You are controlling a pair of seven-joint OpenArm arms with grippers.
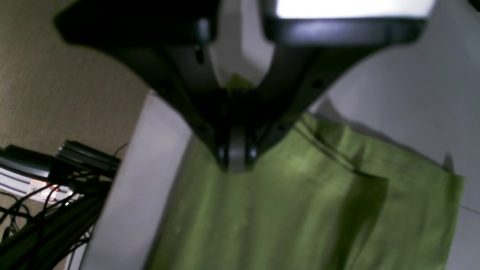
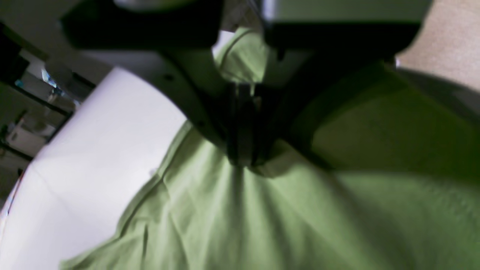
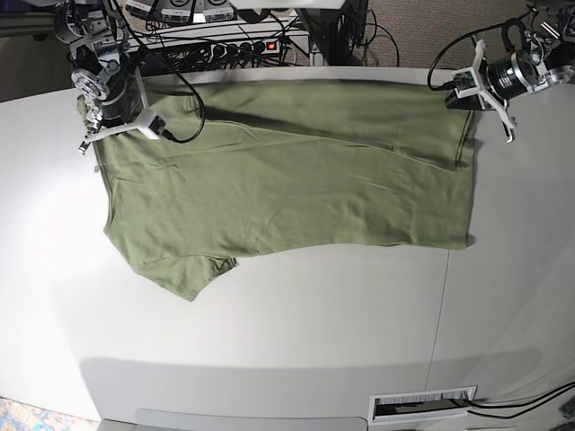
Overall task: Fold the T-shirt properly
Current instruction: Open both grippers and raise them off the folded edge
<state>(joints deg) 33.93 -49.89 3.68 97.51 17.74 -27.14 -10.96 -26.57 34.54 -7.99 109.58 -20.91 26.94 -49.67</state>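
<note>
Olive-green fabric of the T-shirt [image 3: 287, 180] is spread wide across the far half of the white worktop [image 3: 296, 332], one short sleeve pointing toward the near side at the base view's left. Left end effector [image 1: 237, 159], at that view's far right, is clenched on the shirt's hem corner. Right end effector [image 2: 243, 157], at the far left, is clenched on the cloth near the neckline, gathering it into radiating creases.

White table [image 3: 296, 332], power strip [image 3: 256, 47] amid black cables [image 3: 202, 36] behind it, beige carpet [image 3: 431, 31]
</note>
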